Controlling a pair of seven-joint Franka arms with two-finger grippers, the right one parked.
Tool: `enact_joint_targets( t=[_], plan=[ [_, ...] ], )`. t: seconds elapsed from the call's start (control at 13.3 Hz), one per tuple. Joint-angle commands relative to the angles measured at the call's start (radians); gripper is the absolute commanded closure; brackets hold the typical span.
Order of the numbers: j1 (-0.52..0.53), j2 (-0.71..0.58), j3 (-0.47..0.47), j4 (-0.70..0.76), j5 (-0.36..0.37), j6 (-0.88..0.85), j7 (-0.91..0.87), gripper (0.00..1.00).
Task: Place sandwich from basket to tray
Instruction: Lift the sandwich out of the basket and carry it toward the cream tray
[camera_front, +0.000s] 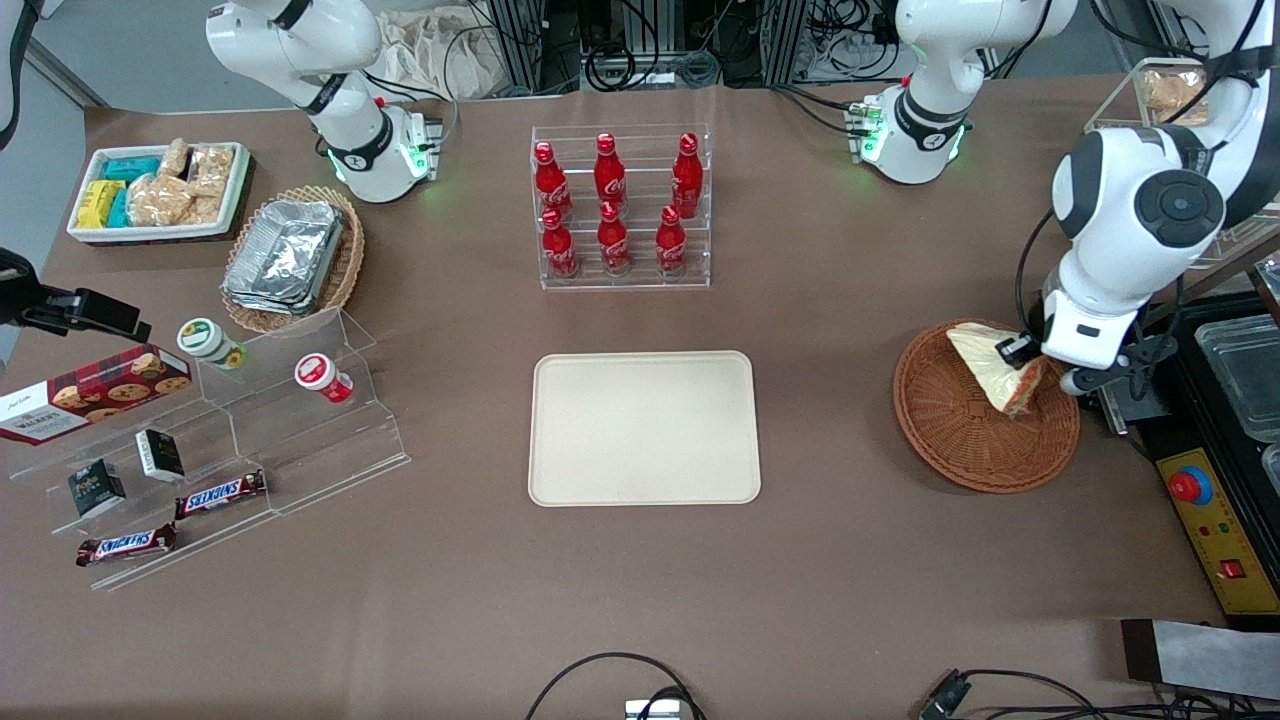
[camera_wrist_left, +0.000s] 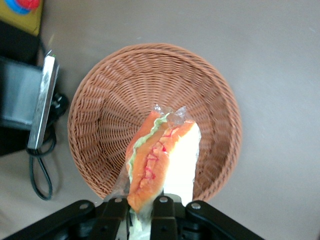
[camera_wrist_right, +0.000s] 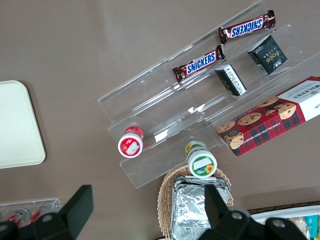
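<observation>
Brown table (camera_front: 820, 420) carries the cream tray (camera_front: 644, 428), the wicker basket (camera_front: 960, 440) toward the working arm's end, bottle rack (camera_front: 622, 205); claw (camera_front: 1035, 365) above the basket

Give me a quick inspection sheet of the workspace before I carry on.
Surface: brown table, flat.
Job's things: sandwich over basket; tray bare.
Clutter: cola rack, foil containers, snack bin, acrylic steps with sweets.
Gripper: gripper shut on sandwich, above basket.
Cables: loops at table's near edge.
Surroundings: control box with red button toward working arm's end.
</observation>
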Motion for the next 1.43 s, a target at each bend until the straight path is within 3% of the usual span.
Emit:
enact_joint_targets(
  t=[0.0,0.53,1.05,1.35],
  plan=[
    [0.002,-0.019,-0.067,0.043,0.020,-0.084,0.096,1.00],
    [0.002,0.004,-0.291,0.132,0.014,-0.198,0.090,1.00],
    [0.002,0.155,-0.492,0.262,0.030,-0.212,-0.154,1.00],
    [-0.072,0.293,-0.515,0.357,0.125,-0.213,-0.293,1.00]
  ],
)
